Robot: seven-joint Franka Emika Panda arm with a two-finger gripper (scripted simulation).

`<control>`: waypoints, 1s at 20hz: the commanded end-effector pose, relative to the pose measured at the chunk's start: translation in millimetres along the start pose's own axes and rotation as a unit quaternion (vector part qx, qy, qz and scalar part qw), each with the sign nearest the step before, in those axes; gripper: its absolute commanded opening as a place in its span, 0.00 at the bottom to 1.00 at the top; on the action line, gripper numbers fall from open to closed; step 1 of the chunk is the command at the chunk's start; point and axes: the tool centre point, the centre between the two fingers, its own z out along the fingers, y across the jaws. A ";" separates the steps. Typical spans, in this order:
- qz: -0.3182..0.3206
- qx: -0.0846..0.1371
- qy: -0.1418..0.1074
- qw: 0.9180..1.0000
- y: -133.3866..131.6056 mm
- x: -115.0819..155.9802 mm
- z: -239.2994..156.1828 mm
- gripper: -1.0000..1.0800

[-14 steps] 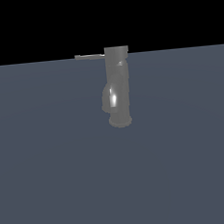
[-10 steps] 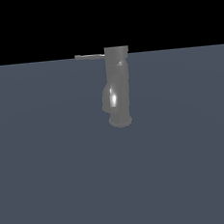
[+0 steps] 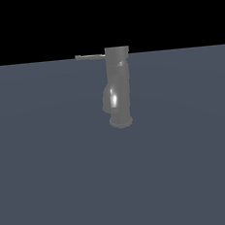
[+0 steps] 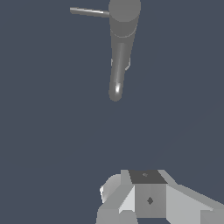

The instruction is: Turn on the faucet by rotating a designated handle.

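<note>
The faucet [image 3: 118, 87] is a glossy grey upright cylinder with a flared base and a flat cap top, standing on the dark grey floor [image 3: 52, 178]. Its handle [image 3: 90, 56] is a thin straight lever sticking out from the top toward the exterior view's left. The wrist view shows the faucet [image 4: 121, 48] from above with the handle [image 4: 89, 12] beside its cap. My gripper [image 4: 146, 186] shows only in the wrist view, as grey blocks at the picture's edge, well apart from the faucet and touching nothing. Its jaws are too cropped to read.
A short curved spout bulge [image 3: 109, 99] sits low on the faucet's side toward the exterior view's left. The flat dark grey floor extends all around, under a black background [image 3: 28, 25].
</note>
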 end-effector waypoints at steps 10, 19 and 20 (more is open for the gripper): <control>0.043 0.009 -0.003 0.999 -2.5 21.8 -0.2 0.00; 0.132 0.022 -0.010 0.991 -7.9 67.2 4.0 0.00; 0.144 0.023 -0.012 0.989 -8.7 73.3 5.0 0.00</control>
